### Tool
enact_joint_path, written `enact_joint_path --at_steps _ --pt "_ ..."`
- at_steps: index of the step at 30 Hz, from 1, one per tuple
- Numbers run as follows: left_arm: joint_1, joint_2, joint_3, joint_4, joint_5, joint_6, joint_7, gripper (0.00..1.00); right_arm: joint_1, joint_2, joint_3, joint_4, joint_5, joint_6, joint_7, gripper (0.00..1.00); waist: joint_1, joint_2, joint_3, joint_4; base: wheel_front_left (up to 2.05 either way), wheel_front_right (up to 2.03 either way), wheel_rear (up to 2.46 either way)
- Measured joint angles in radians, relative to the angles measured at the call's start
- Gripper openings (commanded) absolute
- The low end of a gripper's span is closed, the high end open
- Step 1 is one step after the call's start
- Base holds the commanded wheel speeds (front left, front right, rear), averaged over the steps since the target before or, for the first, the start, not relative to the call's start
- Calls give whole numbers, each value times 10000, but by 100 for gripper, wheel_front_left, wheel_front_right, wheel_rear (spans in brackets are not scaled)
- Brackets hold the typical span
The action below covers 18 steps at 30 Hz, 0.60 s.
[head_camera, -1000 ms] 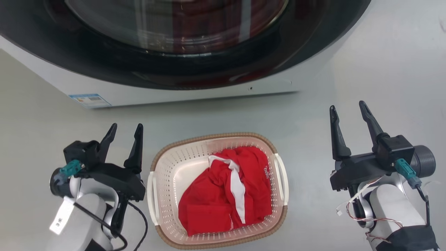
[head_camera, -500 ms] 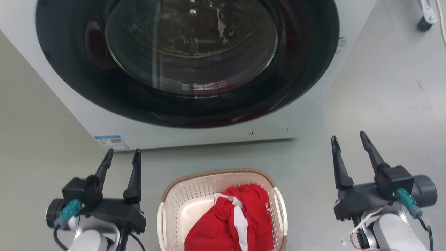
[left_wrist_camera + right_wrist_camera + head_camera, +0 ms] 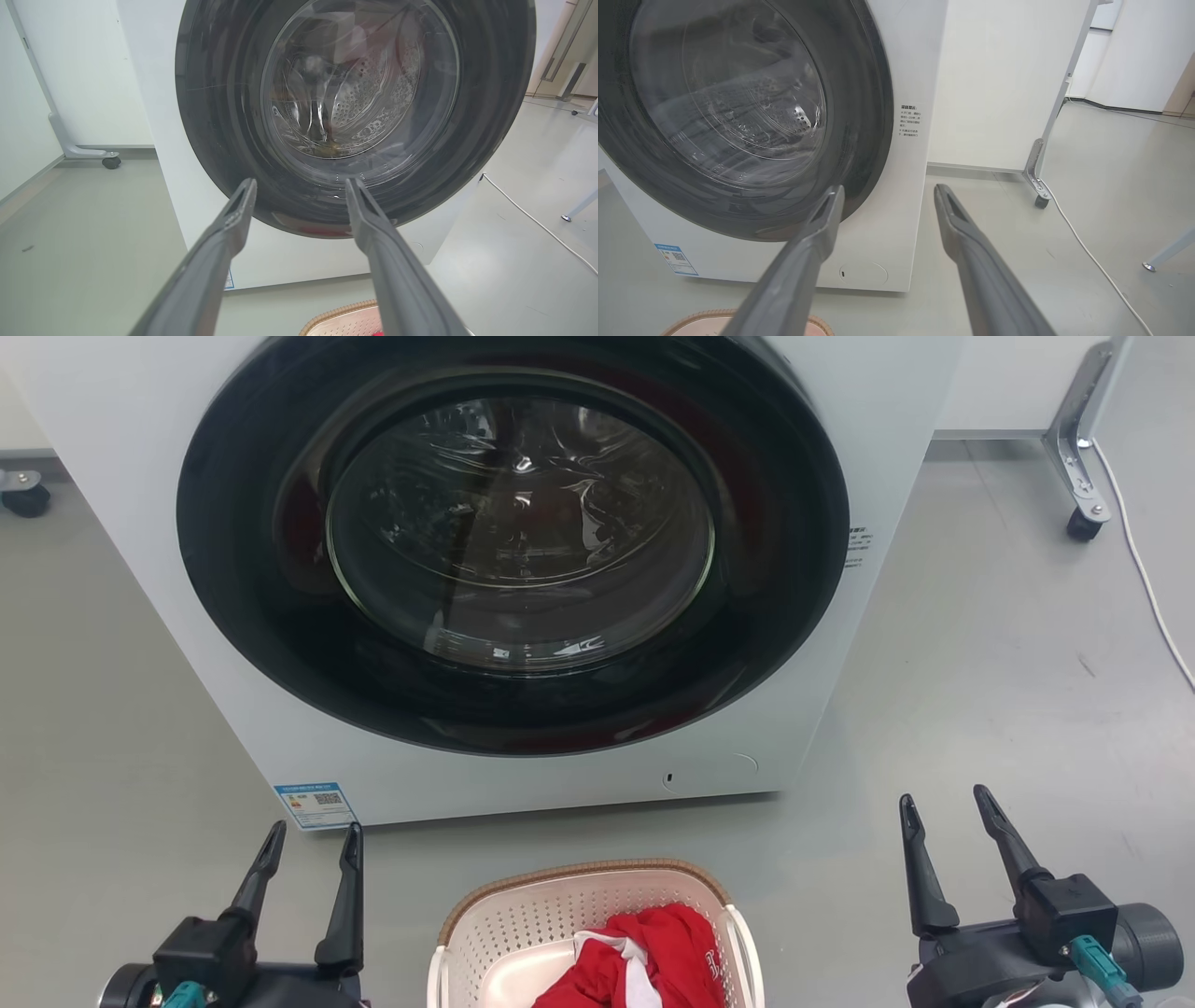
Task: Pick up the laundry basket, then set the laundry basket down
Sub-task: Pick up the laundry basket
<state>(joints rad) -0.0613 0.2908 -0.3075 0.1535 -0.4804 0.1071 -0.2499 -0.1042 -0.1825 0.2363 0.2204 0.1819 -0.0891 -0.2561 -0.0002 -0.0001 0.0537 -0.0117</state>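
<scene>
Head view: the laundry basket (image 3: 579, 873) sits on the floor between my left gripper (image 3: 316, 829) and right gripper (image 3: 943, 797), both spread apart and empty. The basket is nearly out of my sight, so a blind reach could shove it into the washing machine (image 3: 523, 569).

Left wrist view: the basket's rim (image 3: 341, 317) lies low to the right.

Right wrist view: the rim (image 3: 691, 322) lies low to the left.

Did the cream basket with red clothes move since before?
No. The cream perforated plastic laundry basket still sits just before the white front-loading washing machine; only the camera tilted up.
</scene>
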Motion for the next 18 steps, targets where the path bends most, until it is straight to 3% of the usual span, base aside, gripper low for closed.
enact_joint_path --at_steps 18 --pt "657 2 374 -428 403 161 19 100 335 -23 -50 -324 40 -79 370 100 1 1 -48 17 0 0 0"
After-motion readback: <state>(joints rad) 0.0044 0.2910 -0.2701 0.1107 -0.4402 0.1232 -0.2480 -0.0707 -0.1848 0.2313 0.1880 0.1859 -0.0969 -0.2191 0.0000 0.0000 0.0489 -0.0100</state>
